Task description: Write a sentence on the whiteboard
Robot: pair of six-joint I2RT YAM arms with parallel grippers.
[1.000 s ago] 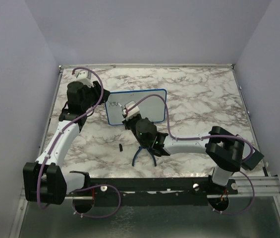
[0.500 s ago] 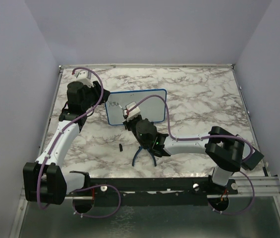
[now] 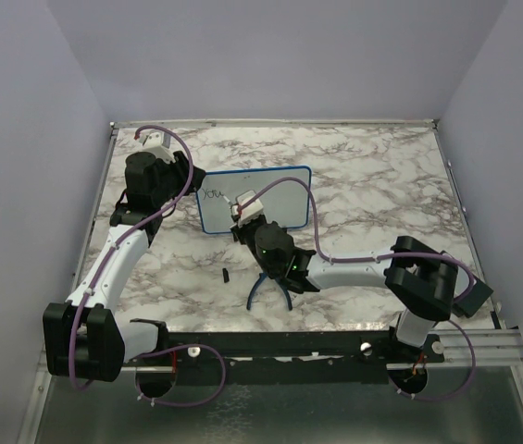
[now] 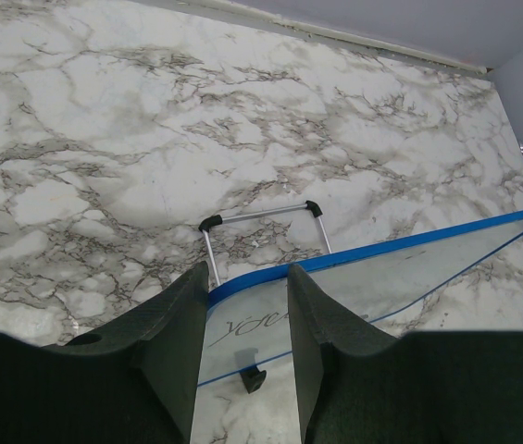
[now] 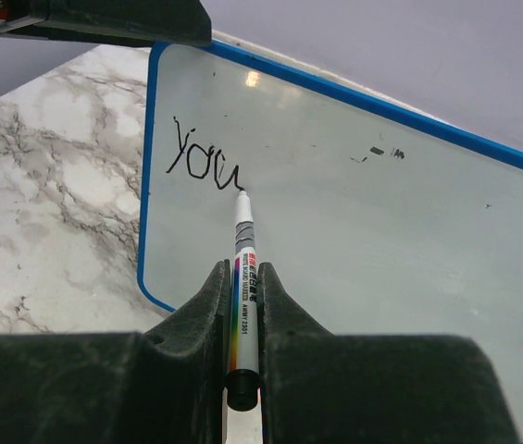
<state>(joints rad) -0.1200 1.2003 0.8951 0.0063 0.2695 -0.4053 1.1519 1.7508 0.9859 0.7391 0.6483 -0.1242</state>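
Observation:
The whiteboard (image 3: 275,190) stands tilted at mid-table, with a blue frame; it also shows in the right wrist view (image 5: 354,240) and the left wrist view (image 4: 400,273). The sentence (image 5: 204,159) reads only "you" in black, near the top left corner, and shows in the left wrist view (image 4: 247,324) and faintly in the top view (image 3: 213,194). My right gripper (image 5: 242,268) is shut on a white marker (image 5: 243,250), whose tip touches the board just right of the "u". My left gripper (image 4: 247,282) is closed on the board's top left corner (image 3: 194,188).
Blue-handled pliers (image 3: 268,289) lie on the marble table (image 3: 372,185) under the right forearm. A small black piece (image 3: 226,275) lies left of them. A wire stand (image 4: 261,215) props the board from behind. Small black marks (image 5: 386,152) sit at the upper middle of the board.
My right gripper has shifted slightly along the board with the marker. The left arm and the board have not moved.

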